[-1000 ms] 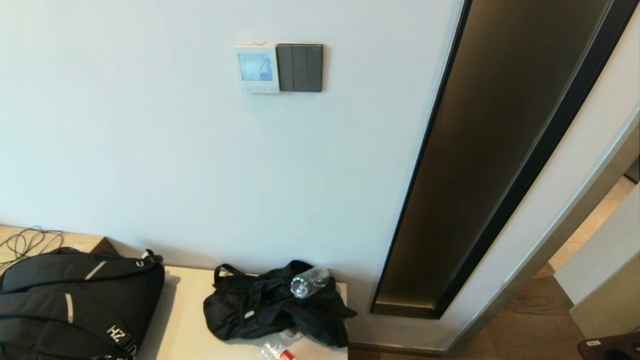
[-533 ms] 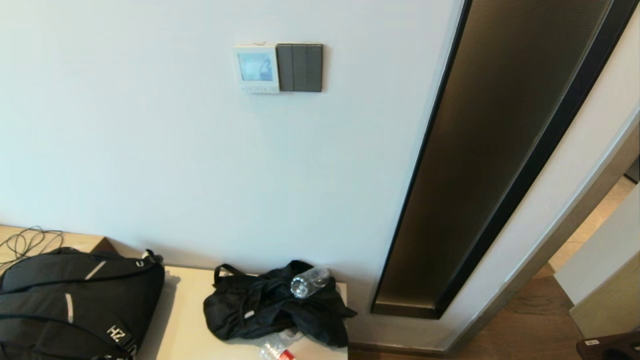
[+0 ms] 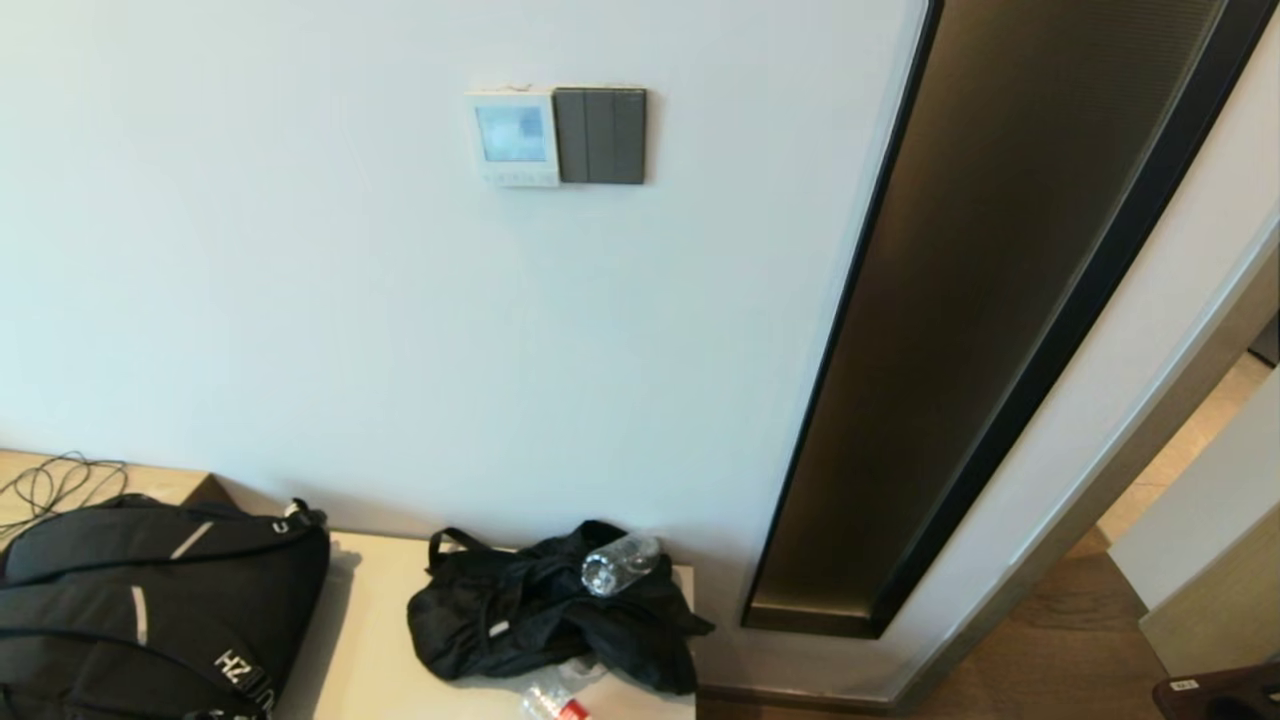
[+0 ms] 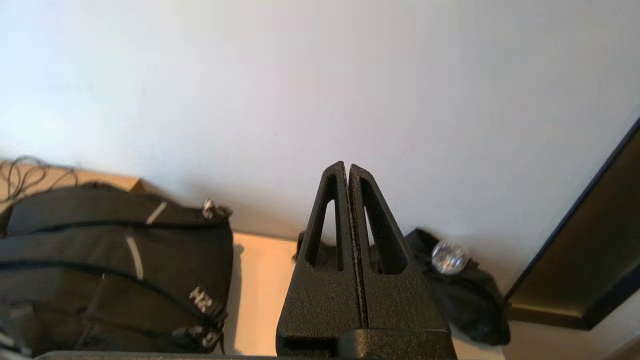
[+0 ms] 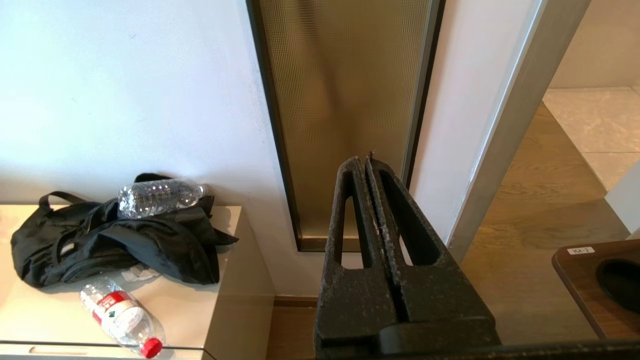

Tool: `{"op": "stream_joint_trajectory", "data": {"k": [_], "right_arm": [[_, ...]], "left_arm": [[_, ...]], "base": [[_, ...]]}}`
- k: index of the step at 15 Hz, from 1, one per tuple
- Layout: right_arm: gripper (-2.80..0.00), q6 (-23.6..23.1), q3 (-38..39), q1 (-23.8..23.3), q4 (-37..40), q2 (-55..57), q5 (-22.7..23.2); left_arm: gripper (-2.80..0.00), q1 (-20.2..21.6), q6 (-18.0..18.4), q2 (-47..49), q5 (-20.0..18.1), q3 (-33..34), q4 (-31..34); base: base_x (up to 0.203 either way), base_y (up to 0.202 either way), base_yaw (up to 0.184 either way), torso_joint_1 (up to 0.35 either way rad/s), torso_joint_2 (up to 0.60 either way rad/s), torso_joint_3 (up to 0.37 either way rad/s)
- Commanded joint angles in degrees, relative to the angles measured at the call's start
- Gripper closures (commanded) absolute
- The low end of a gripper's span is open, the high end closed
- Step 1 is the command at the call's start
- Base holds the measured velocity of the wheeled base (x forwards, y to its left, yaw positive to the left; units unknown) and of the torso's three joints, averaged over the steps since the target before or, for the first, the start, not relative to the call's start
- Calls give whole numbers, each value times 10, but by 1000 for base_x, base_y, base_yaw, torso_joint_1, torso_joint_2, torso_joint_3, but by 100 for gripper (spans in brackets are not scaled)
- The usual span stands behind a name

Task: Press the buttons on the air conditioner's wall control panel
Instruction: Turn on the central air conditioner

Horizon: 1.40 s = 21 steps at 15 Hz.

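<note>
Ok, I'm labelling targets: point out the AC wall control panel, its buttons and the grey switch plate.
AC wall control panel (image 3: 511,134): head view, on its pale blue screen.
buttons (image 3: 515,177): head view, middle of the bottom row.
grey switch plate (image 3: 599,135): head view, middle rocker.

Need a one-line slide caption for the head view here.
White air conditioner's wall control panel beside a dark grey switch plate on the wall, above two black bags on a cabinet; neither pincer in view.

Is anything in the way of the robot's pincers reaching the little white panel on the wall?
Nothing visible. The panel hangs high on bare wall; the bags lie on the cabinet far below it. Both pincers, left and right, are shut and low.
</note>
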Motion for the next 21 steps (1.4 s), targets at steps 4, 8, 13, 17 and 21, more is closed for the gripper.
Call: {"op": "stream_joint_trajectory", "data": {"k": [4, 8, 13, 17, 21], "right_arm": [[0, 0, 1, 0, 0, 0, 1], [0, 0, 1, 0, 0, 0, 0], [0, 0, 0, 0, 0, 0, 1], [0, 0, 1, 0, 0, 0, 0], [0, 0, 1, 0, 0, 0, 0]], "left_arm": [[0, -46, -4, 307, -1, -230, -33], [0, -60, -5, 583, 1, -442, -82], [0, -127, -4, 853, 44, -652, -139], [0, -189, -2, 1001, 110, -778, -169], [0, -223, -4, 1084, 123, -841, -175]], "base": [[0, 0, 0, 0, 0, 0], [0, 0, 0, 0, 0, 0], [0, 0, 0, 0, 0, 0], [0, 0, 0, 0, 0, 0], [0, 0, 0, 0, 0, 0]]}}
